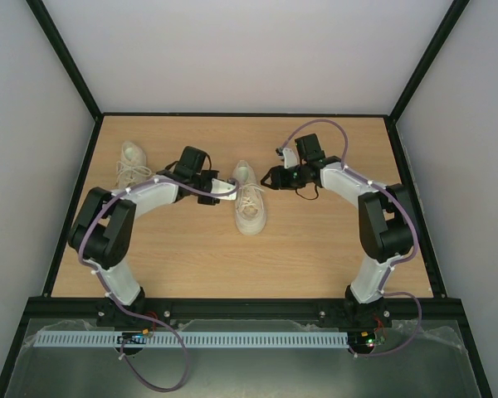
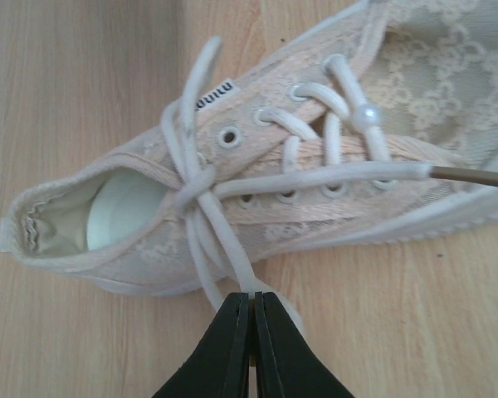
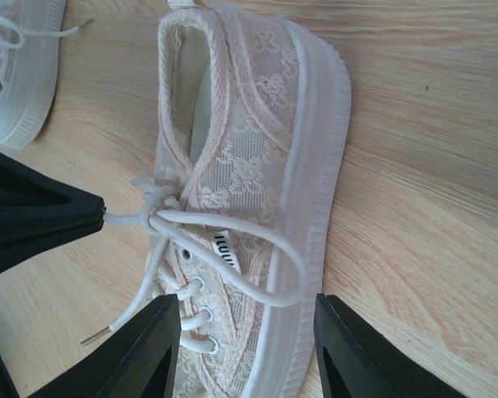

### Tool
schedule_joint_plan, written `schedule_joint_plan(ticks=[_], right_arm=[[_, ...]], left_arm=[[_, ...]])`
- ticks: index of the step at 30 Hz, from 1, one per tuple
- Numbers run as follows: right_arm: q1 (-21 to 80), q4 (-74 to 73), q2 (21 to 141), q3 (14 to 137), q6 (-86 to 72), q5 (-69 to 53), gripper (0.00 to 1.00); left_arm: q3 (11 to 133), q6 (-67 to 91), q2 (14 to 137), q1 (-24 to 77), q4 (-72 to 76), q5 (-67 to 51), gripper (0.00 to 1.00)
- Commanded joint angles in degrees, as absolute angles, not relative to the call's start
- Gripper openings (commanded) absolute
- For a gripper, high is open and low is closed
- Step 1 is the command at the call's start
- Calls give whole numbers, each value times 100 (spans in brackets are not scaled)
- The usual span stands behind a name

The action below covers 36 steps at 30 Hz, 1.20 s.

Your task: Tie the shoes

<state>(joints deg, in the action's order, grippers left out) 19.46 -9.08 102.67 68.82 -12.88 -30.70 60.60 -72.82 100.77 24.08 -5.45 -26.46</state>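
The left gripper pinched a white lace of the centre sneaker; the right gripper hung released beside its sole.

Pale wood-grain table. Toward 10 o'clock on it, a cream sneaker upright on its sole, laces spilling loose. Near the centre, a second sneaker, also sole-down, heel at 12 o'clock, toe at 6.
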Motion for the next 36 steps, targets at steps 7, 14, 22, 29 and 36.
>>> schedule_joint_plan(ticks=[7, 14, 22, 29, 36], right_arm=[[1917, -629, 10392, 6783, -1520, -3746, 51], [1979, -49, 10649, 6695, -1860, -3883, 54], [1996, 272, 10826, 6614, -1978, -4132, 60], [2012, 582, 10893, 6594, -2126, -4272, 63], [2074, 548, 10968, 6695, -2107, -4312, 62]], left_arm=[[5507, -7382, 9558, 2388, -1010, -2696, 2], [5226, -7326, 9554, 2516, -689, -2701, 2], [5283, -7479, 9571, 2512, -734, -2726, 38], [5211, -7236, 9625, 2168, -173, -2732, 80], [5376, -7287, 10192, 2128, 280, -2476, 91]])
